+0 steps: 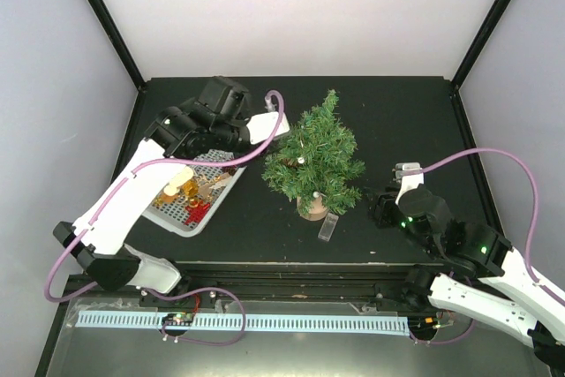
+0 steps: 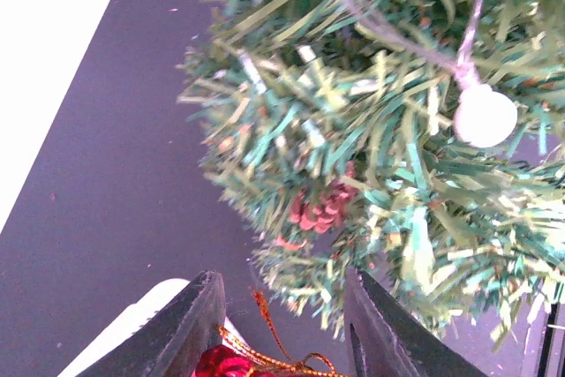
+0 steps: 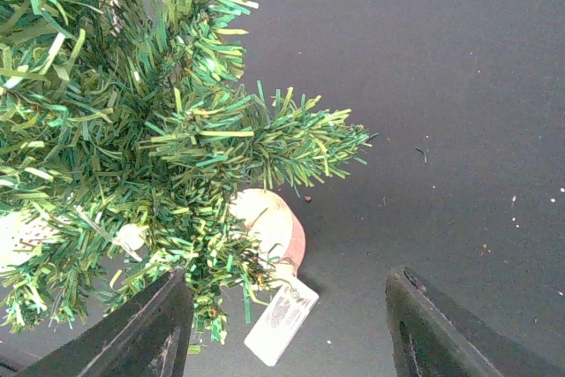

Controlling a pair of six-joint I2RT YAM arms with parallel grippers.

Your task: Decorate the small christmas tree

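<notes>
The small christmas tree [image 1: 316,158] stands upright on its round wooden base [image 1: 311,209] in the middle of the black table. My left gripper [image 1: 267,127] is at the tree's left side, level with its upper branches. In the left wrist view a red ornament [image 2: 219,362] with a gold string sits between its fingers [image 2: 190,328], close to the branches [image 2: 353,165]. My right gripper [image 1: 385,202] is open and empty, well above the table to the right of the tree. In its view the base [image 3: 275,225] and a paper tag [image 3: 281,320] lie ahead of it.
A white tray [image 1: 177,218] with gold and red ornaments lies on the left, under the left arm. A small clear tag [image 1: 328,227] lies in front of the tree. The tree carries a white ball [image 2: 484,115] and a red pine cone [image 2: 322,207]. White walls enclose the table.
</notes>
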